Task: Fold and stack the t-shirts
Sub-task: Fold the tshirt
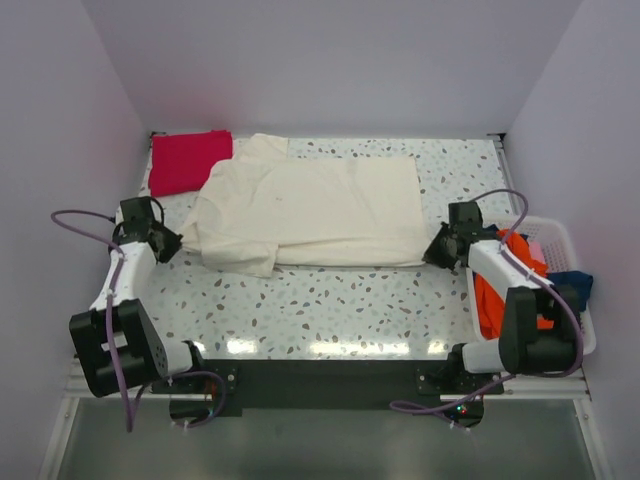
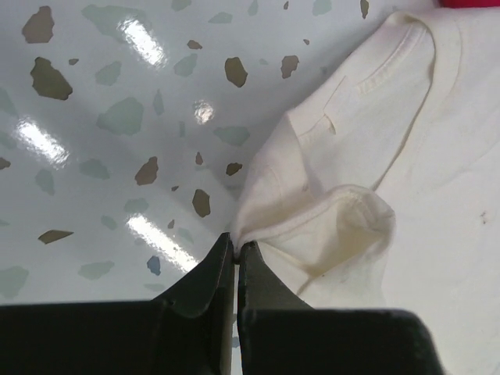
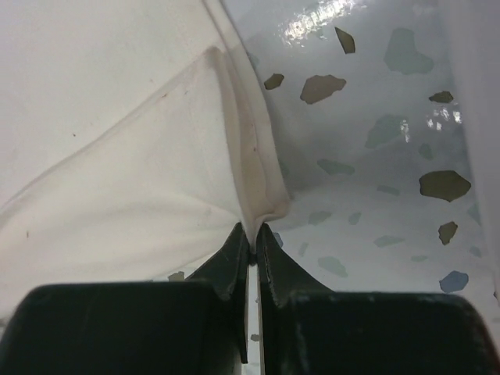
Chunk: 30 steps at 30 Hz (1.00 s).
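Observation:
A large cream t-shirt [image 1: 310,210] lies spread across the middle of the speckled table, folded lengthwise. My left gripper [image 1: 178,240] is shut on its left edge near the collar and sleeve, and the pinched cloth [image 2: 258,223] bunches at the tips of the left gripper [image 2: 236,244]. My right gripper [image 1: 432,252] is shut on the hem corner at the shirt's right end, where a fold of hem [image 3: 262,195] rises from between the tips of the right gripper [image 3: 255,233]. A folded red t-shirt [image 1: 188,160] lies at the back left corner. Orange [image 1: 490,300] and blue [image 1: 570,285] tees sit in the basket.
A white plastic basket [image 1: 560,240] stands at the table's right edge beside the right arm. Pale walls close in the back and both sides. The table [image 1: 320,310] has a bare speckled strip between the cream shirt and the arm bases.

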Each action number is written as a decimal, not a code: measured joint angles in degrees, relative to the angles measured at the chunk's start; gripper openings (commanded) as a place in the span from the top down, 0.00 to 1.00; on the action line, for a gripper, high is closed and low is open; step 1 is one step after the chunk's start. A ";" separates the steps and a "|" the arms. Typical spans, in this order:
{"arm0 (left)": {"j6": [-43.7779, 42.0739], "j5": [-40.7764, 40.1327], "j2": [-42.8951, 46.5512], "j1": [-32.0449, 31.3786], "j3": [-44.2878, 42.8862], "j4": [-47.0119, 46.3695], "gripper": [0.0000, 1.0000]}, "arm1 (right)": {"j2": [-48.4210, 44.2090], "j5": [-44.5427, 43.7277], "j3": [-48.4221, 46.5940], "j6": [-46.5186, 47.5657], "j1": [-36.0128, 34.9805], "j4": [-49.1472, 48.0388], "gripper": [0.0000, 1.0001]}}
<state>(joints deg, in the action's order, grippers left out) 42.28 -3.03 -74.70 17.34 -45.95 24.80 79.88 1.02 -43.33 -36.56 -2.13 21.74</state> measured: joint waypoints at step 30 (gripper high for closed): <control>1.84 -0.31 19.56 1.46 12.70 10.05 0.28 | -24.55 5.88 10.58 4.76 -0.02 7.19 0.43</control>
<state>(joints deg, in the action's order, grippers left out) 44.12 -3.33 -55.13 18.81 -33.26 34.85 55.33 6.90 -32.75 -31.79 -2.15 28.93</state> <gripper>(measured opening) 0.733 0.623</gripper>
